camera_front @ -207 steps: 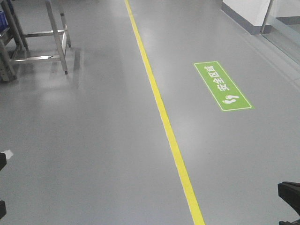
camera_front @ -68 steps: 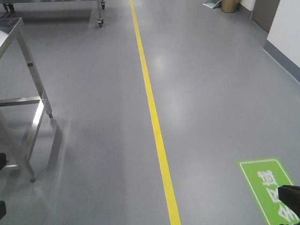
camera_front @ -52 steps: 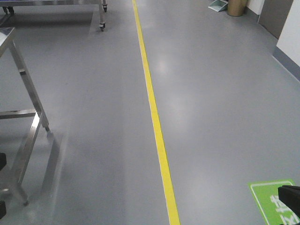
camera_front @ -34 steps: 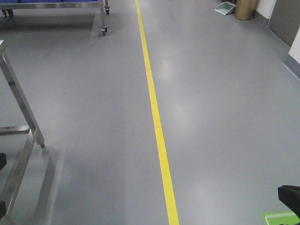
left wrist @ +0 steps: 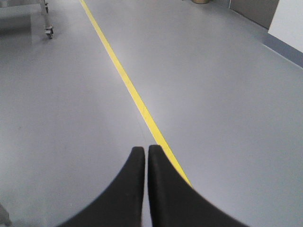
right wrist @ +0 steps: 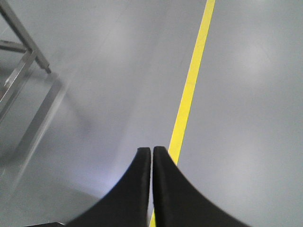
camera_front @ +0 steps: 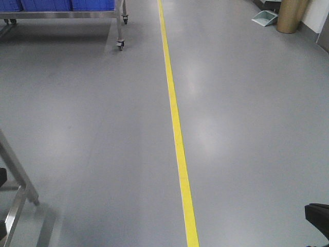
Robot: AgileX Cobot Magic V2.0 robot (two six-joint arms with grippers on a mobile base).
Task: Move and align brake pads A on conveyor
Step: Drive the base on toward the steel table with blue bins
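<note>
The left gripper [left wrist: 146, 151] is hanging over the grey floor [left wrist: 227, 94] with its two black fingers [left wrist: 128, 194] pressing together tip to tip, only a hairline seam showing between them, and it is gripping nothing. The right gripper [right wrist: 151, 150] is doing the same: its fingers [right wrist: 168, 194] are meeting along their whole inner edge and are carrying nothing.

Neither the brake pads nor the conveyor are showing in any view, so where they are lying relative to either pair of fingers cannot be told.

A yellow line [left wrist: 128, 82] is passing just right of the left fingertips and running away ahead and to the left. At the right gripper the same line [right wrist: 191, 85] is coming out from behind the right-hand finger and heading ahead and to the right. Ahead and well to the left of the right fingertips, a steel frame [right wrist: 28, 42] is standing on the floor, its legs slanting across the corner of the view.

In the front view, a steel trolley [camera_front: 119, 20] on casters is carrying blue bins [camera_front: 46, 4] far ahead on the left of the line. A brown bin [camera_front: 292, 15] and a pale dustpan [camera_front: 264, 18] are sitting far ahead on the right.
</note>
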